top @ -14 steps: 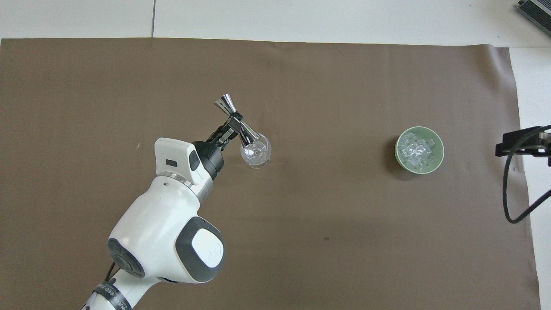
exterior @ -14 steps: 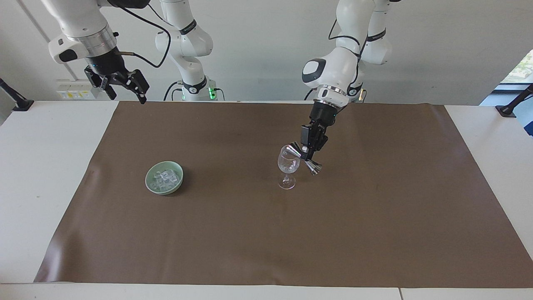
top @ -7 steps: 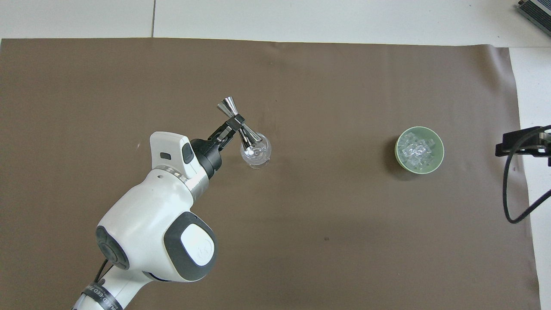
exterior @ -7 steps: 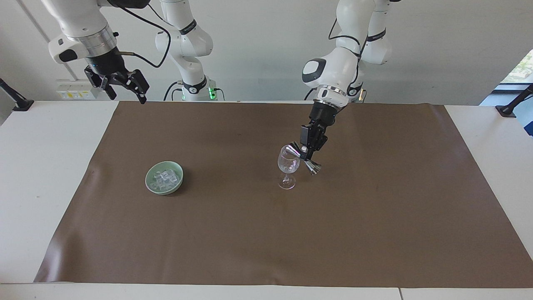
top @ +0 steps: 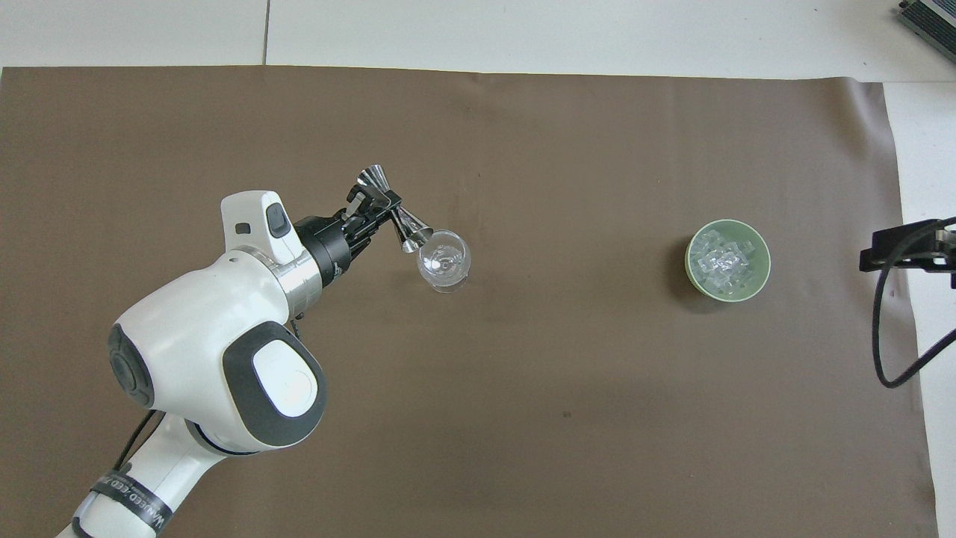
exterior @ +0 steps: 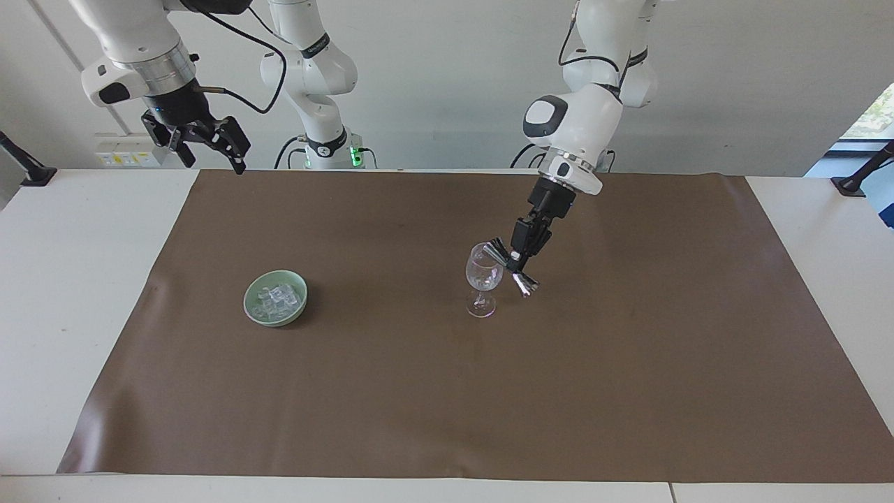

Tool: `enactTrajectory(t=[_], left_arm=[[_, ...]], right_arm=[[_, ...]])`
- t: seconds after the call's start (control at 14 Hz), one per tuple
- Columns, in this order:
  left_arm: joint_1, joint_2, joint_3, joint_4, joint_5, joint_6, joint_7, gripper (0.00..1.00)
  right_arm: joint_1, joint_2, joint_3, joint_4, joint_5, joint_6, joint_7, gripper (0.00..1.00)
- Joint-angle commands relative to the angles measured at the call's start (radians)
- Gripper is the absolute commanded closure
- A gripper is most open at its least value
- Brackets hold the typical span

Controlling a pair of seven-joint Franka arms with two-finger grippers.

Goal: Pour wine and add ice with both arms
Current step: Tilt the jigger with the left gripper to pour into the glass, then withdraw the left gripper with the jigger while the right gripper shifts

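Gripping a steel jigger [exterior: 513, 266] at its waist, left gripper [exterior: 518, 256] over the wine glass [exterior: 483, 279]; long axis tilted, lower cup at the rim. Ice [exterior: 274, 300] in the green bowl [exterior: 299, 284], toward the waiting, splayed right gripper [exterior: 207, 142], the nearer one.

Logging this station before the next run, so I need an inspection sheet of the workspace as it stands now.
Surface: brown mat over a white table.
Job's things: wine glass upright on the mat; ice piled in a pale green bowl toward the right arm's end.
Clutter: nothing seen.
Grippers: left tool shut on a steel jigger, tilted with one end at the glass's rim; right tool open, waiting raised over the table's edge by its base.
Cables: black cable hanging from the right arm.
Surroundings: white wall, wall sockets.
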Motion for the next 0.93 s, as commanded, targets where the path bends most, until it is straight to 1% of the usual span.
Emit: enactTrajectory(t=[0.0, 0.21, 0.36, 0.43, 0.57, 0.65, 0.72, 0.79, 0.86], left_arm=[[0.055, -0.015, -0.004, 0.027, -0.003, -0.133, -0.075, 1.00], [0.145, -0.014, 0.000, 0.043, 0.009, -0.260, -0.073, 1.00], [0.235, -0.003, 0.000, 0.083, 0.011, -0.410, -0.076, 1.00], [0.271, -0.002, 0.000, 0.096, 0.012, -0.464, -0.076, 1.00], [0.347, -0.002, 0.000, 0.100, 0.017, -0.542, -0.084, 1.00], [0.372, 0.002, 0.000, 0.103, 0.017, -0.556, -0.119, 1.00], [0.394, 0.012, 0.000, 0.118, 0.018, -0.584, -0.154, 1.00], [0.429, 0.041, 0.000, 0.139, 0.018, -0.637, -0.168, 1.00], [0.467, 0.054, 0.000, 0.155, 0.017, -0.689, -0.191, 1.00]], right_arm=[[0.001, -0.017, -0.004, -0.014, 0.006, -0.003, -0.021, 0.00], [0.001, -0.017, -0.004, -0.014, 0.006, -0.003, -0.021, 0.00], [0.001, -0.017, -0.004, -0.014, 0.006, -0.003, -0.021, 0.00], [0.001, -0.017, -0.004, -0.014, 0.006, -0.003, -0.021, 0.00], [0.001, -0.017, -0.004, -0.014, 0.006, -0.003, -0.021, 0.00], [0.001, -0.017, -0.005, -0.014, 0.006, -0.003, -0.021, 0.00], [0.001, -0.017, -0.004, -0.014, 0.006, -0.003, -0.021, 0.00], [0.001, -0.017, -0.005, -0.014, 0.006, -0.003, -0.021, 0.00], [0.001, -0.017, -0.004, -0.014, 0.006, -0.003, -0.021, 0.00]])
